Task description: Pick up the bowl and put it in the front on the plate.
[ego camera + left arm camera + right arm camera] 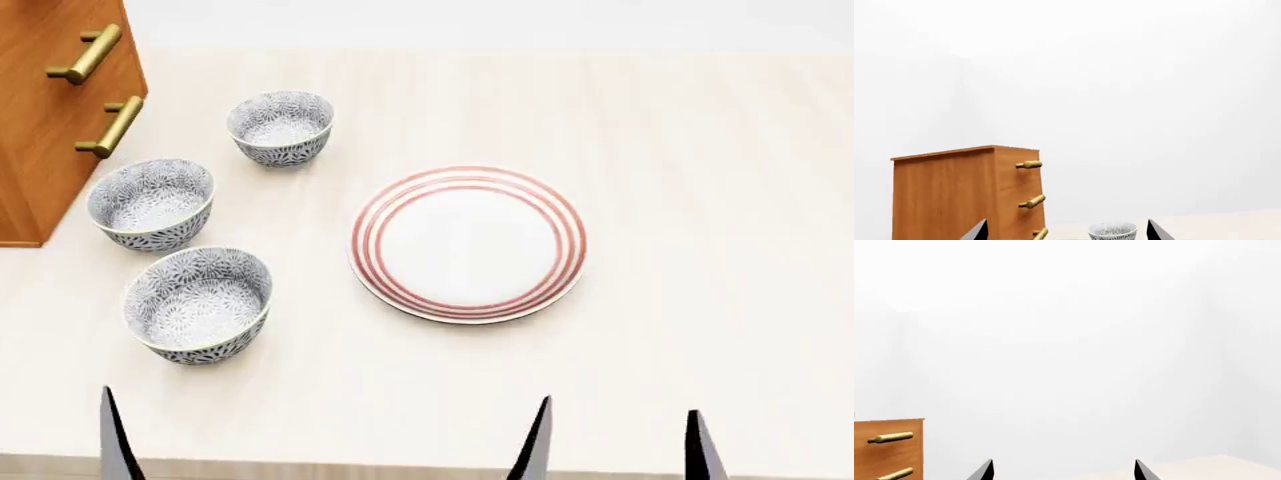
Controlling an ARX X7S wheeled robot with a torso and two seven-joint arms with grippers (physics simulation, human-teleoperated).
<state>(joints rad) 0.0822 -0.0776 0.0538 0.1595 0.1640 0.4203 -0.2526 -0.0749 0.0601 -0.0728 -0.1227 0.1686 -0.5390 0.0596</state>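
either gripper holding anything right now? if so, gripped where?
Nothing held. Left gripper and right gripper are open and empty; the three small patterned ceramic bowls, including the front bowl, sit untouched on the table.

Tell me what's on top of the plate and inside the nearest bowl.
The plate is bare. The nearest bowl looks empty, patterned inside; its near inner wall is hidden by the rim.

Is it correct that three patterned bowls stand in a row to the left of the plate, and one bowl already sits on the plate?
Not quite. The head view shows the plate with nothing on it. All three bowls stand on the table to its left.
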